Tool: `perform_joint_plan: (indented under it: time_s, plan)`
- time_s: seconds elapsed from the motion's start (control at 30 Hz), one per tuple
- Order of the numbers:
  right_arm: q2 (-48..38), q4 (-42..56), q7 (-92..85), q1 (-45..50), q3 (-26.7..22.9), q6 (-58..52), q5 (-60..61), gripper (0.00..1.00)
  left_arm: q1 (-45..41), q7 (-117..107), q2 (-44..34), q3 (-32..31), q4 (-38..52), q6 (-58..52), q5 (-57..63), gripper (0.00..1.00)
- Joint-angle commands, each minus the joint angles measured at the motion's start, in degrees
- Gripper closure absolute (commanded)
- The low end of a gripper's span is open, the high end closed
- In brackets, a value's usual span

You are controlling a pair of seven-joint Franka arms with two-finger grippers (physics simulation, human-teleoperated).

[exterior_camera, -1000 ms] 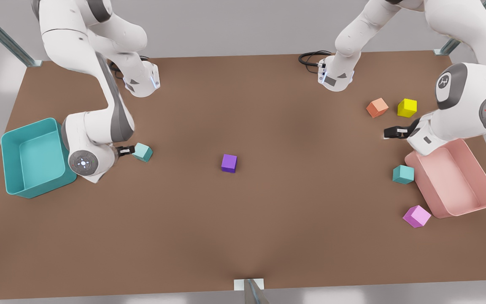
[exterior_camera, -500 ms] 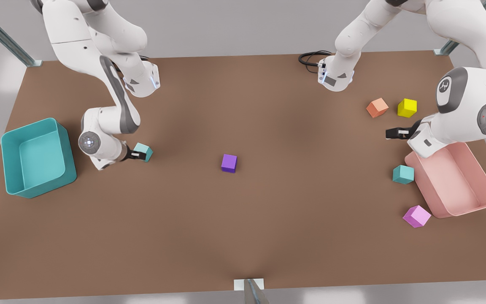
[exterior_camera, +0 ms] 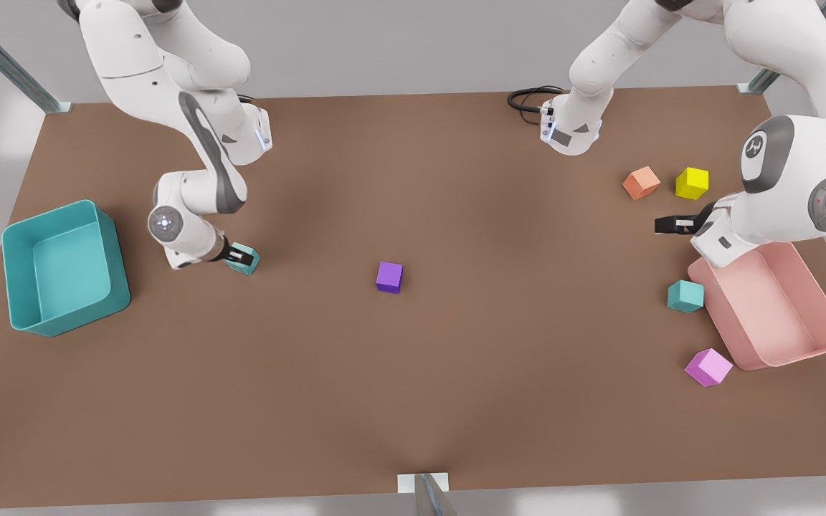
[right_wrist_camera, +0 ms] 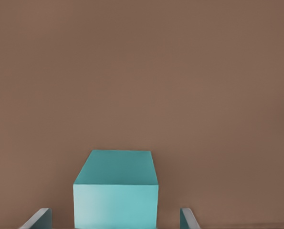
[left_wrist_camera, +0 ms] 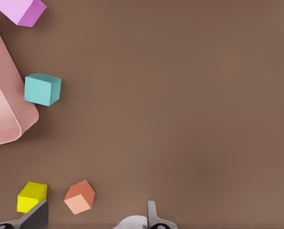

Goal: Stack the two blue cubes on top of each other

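the right hand (exterior_camera: pixel 239 256) sits low at the front view's left, right down at 1 of the 2 blue cubes, the near cube (exterior_camera: pixel 244 259), which rests on the brown surface (exterior_camera: pixel 413 373) a short way from the teal bin (exterior_camera: pixel 62 266). in the right wrist view that cube (right_wrist_camera: pixel 116 190) lies squarely between the 2 fingertips (right_wrist_camera: pixel 38 218), with a visible gap on each side, so the hand is wide and holds nothing yet; the cube's flat faces look lined up with the pads, which suits a straight close. the far cube (exterior_camera: pixel 685 296) stands well apart at the front view's right, just beside the pink bin (exterior_camera: pixel 771 304), with the pink cube (exterior_camera: pixel 708 367) near it. the left hand (exterior_camera: pixel 671 226) waits above the surface near the orange cube (exterior_camera: pixel 641 182) and yellow cube (exterior_camera: pixel 692 183); its fingers (left_wrist_camera: pixel 153 217) are spread and empty, and its wrist view shows the far cube (left_wrist_camera: pixel 42 89) off to 1 side. the purple cube (exterior_camera: pixel 389 276) lies mid-surface between the 2 blue cubes. the coming move likely turns on closing on the near cube, then carrying it across, past the purple one, to the far cube.
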Motion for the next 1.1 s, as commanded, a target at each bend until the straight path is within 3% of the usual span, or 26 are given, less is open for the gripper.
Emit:
perform_joint_plan:
  time_s: [0.0, 0.2, 0.33, 0.37, 0.4, 0.43, 0.5, 0.53, 0.63, 0.7, 0.8, 0.93, 1.0, 1.07]
  plan:
    - [0.1, -0.6, 6.9, 0.0, 0.0, 3.5, 0.1, 0.0, 0.1, -0.4, -0.1, -0.1, 0.0, -0.8, 0.1, 0.0]
    - [2.0, -0.5, 6.9, 0.2, 0.1, 3.6, 1.8, 0.0, 0.5, -0.6, 3.7, 2.0, 0.2, -0.6, 1.4, 0.0]
    - [4.5, -0.5, 6.9, 0.2, 0.2, 5.8, 1.8, 0.0, 6.7, -3.5, 5.4, 2.5, 0.4, -1.9, 3.4, 0.0]
    - [4.9, -0.5, 6.9, 0.2, 0.2, 6.3, 1.8, 0.0, 5.3, -4.7, 5.5, 8.0, 0.4, -0.3, 2.7, 0.0]
    - [5.8, -0.5, 6.9, 0.2, 0.2, 7.3, 1.8, 0.0, -14.2, -5.2, 1.6, 34.2, -0.8, 2.7, -5.1, 0.0]
    - [6.0, -0.5, 6.9, 0.2, 0.2, 7.6, 1.8, 0.0, -25.7, -12.1, -0.1, 51.0, -4.8, 7.0, -13.0, 0.0]
    - [6.5, -0.5, 6.9, 0.2, 0.2, 8.0, 1.8, 0.0, -30.8, -38.9, -5.6, 57.0, -22.7, 30.1, -13.1, 0.0]
    - [6.7, -0.5, 6.7, 0.2, 0.2, 8.1, 1.7, 0.0, -31.2, -53.8, -5.4, 57.3, -25.7, 38.3, -13.1, 0.0]
    - [6.7, -0.2, 6.2, 0.2, 0.2, 8.1, 1.7, 0.31, -30.5, -68.2, -4.2, 57.5, -31.5, 55.1, -16.2, 0.0]
    - [6.3, 0.2, 5.9, 0.2, 0.4, 8.0, 1.6, 0.44, -29.7, -71.4, -3.0, 57.5, -31.5, 58.7, -16.6, 0.0]
    - [4.6, 1.6, 6.1, 1.5, 0.8, 7.5, 1.7, 0.47, -28.7, -73.5, -2.1, 57.5, -31.6, 59.4, -16.6, 0.0]
    - [4.9, 12.2, 11.7, 15.6, 0.8, 4.2, 14.3, 0.46, -27.9, -72.9, -0.8, 57.4, -34.3, 61.7, -16.5, 0.0]
    - [11.9, 22.3, 20.0, 21.4, 0.8, 4.2, 14.3, 0.46, -28.0, -70.6, 0.2, 57.2, -34.3, 63.7, -16.6, 0.0]
    - [22.8, 38.6, 30.1, 27.5, 0.7, 4.1, 14.1, 0.45, -28.1, -67.1, 1.9, 57.2, -34.3, 63.8, -16.6, 0.0]
